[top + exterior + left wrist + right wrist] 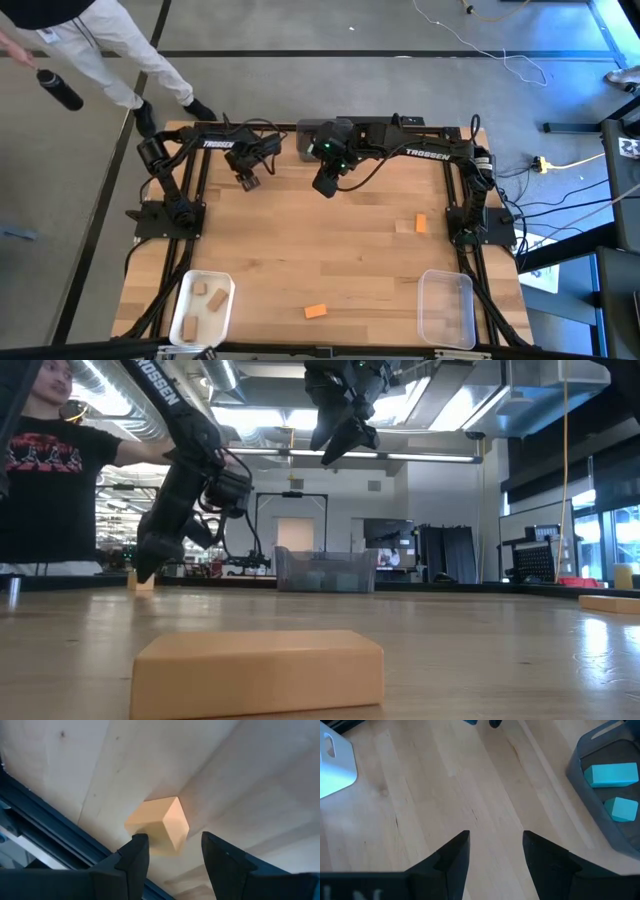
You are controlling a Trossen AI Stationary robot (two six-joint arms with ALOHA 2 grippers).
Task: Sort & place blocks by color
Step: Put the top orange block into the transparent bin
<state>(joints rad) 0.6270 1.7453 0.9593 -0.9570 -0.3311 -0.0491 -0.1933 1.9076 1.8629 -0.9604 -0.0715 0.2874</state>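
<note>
My left gripper [248,181] is open and low over the table's far left part. Its fingers stand on either side of a pale tan block [160,825], which lies on the table just ahead of the fingertips. I cannot tell whether they touch it. In the low view the gripper [150,565] hangs right over that block [140,582]. My right gripper [327,185] is open and empty, high above the table [340,435], next to the grey bin [315,135]. Two teal blocks [610,774] [624,807] lie in that bin.
A white bin [200,305] with tan blocks stands near left, and a clear bin [447,305] near right. An orange block [316,311] lies at the near middle. An orange block [421,223] and a tan block [404,226] lie at the right. A person [90,50] stands beyond the far left corner.
</note>
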